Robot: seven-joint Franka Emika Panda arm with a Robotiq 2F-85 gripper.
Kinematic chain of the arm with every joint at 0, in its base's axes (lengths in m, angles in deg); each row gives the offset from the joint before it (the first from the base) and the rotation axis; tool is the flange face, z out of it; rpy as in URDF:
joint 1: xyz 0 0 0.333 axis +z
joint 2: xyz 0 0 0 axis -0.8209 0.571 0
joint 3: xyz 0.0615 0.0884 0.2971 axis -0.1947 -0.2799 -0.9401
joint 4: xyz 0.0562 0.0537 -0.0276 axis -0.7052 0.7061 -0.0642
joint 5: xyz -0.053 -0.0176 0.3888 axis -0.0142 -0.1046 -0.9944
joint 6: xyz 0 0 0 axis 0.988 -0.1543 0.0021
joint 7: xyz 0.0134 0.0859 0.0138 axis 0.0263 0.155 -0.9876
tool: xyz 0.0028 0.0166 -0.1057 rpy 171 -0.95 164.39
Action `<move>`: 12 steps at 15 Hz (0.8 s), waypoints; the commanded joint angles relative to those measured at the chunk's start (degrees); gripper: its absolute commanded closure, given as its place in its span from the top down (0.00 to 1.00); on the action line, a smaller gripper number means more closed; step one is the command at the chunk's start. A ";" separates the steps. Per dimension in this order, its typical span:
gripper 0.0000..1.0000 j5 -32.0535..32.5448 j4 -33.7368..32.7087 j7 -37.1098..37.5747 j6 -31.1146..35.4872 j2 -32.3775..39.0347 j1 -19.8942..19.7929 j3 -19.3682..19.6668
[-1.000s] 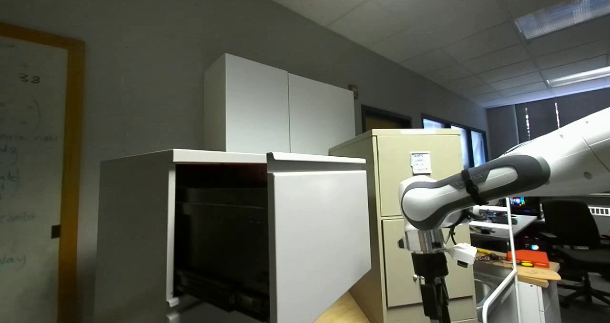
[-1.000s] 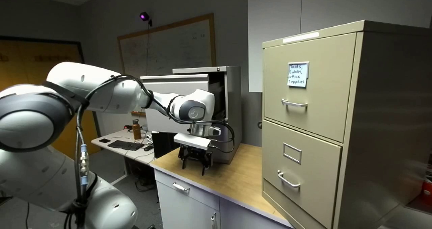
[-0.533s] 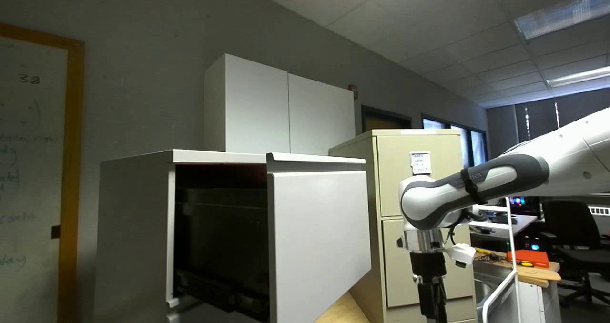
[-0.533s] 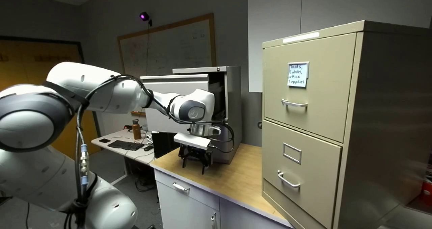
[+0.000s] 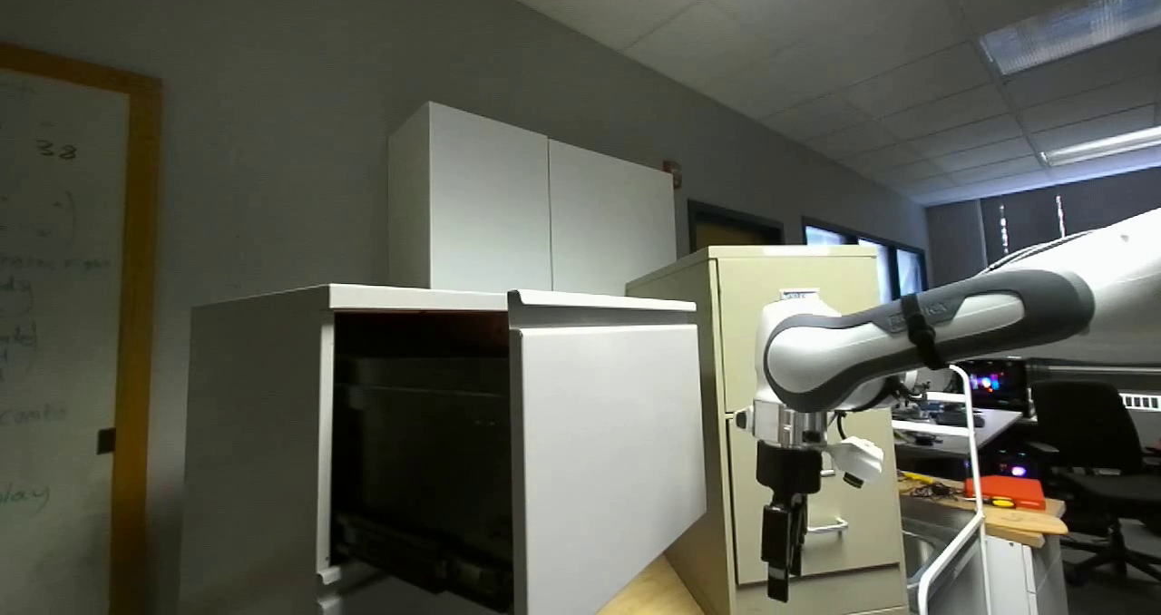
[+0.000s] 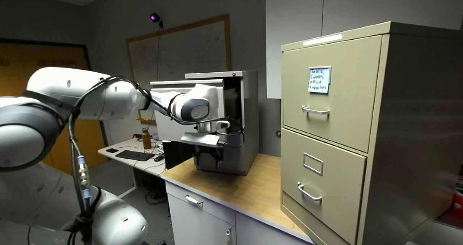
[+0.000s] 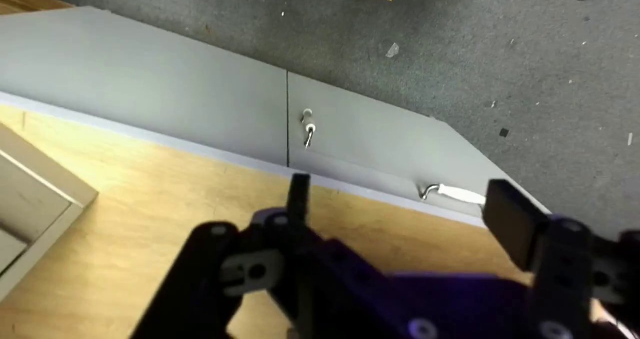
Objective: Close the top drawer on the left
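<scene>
A large, wide, flat-fronted white drawer [image 5: 609, 456] juts well out of its boxy white cabinet [image 5: 254, 443], the dark inside showing, so the closing is not done. The cabinet sits on a pale wooden surface [image 6: 267, 180], at the end away from a beige metal filing cabinet [image 6: 329, 129]; the drawer hangs out above that same end. What is left looks like the whole push inward. The drawer's front panel is upright and faces outward, toward the robot's side; its long axis seems to run level, side to side. In an exterior view, the black two-fingered end effector [image 5: 785, 583] points down, apart from the panel. In the wrist view its fingers [image 7: 510, 224] are spread wide, with nothing held.
</scene>
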 commanded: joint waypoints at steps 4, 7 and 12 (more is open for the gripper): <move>0.36 -3.91 0.15 1.52 3.82 -12.77 3.13 -1.59; 0.12 -6.17 0.75 2.26 9.25 -17.22 4.59 -1.66; 0.00 -9.76 0.73 6.61 22.71 -19.25 6.93 -2.29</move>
